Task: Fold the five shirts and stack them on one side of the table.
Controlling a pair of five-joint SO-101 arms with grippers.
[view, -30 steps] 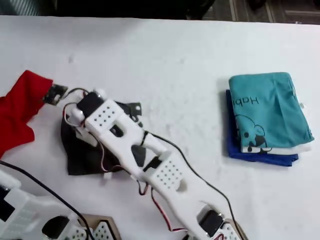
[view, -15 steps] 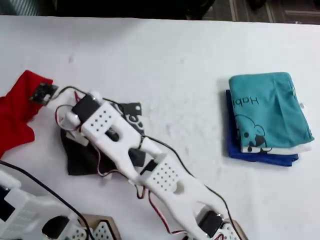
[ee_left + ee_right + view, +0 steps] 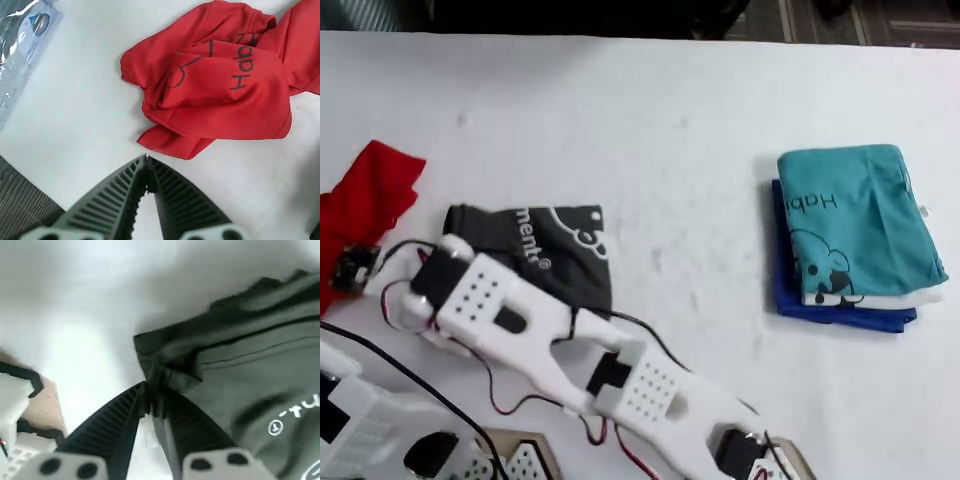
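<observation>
In the high view, a dark shirt (image 3: 545, 255) with white print is seen spread on the near left part of the white tabletop (image 3: 650, 110), its lettering uncovered. A crumpled red shirt (image 3: 365, 200) is found at the left edge, apart from it. On the right side a stack is laid: a folded teal shirt (image 3: 855, 215) on top, a white shirt (image 3: 920, 297) under it and a blue shirt (image 3: 835, 312) at the bottom. The right arm (image 3: 520, 320) is stretched from the near edge over the dark shirt's near side, so that this part of the cloth is hidden. Compared with a second ago, this arm has been swung toward the near left corner, and the dark shirt's print, partly hidden under it then, has been uncovered. The stack is unchanged.

In the left wrist view, the left gripper (image 3: 147, 175) is seen pressed together and holding nothing, above bare tabletop near the red shirt (image 3: 225, 85), whose dark print is creased by folds. A clear plastic bag (image 3: 22, 35) is seen farther off.

In the right wrist view, the right gripper (image 3: 151, 402) is clamped on a corner of the dark shirt (image 3: 250, 390), and the cloth is puckered at the pinch.
</observation>
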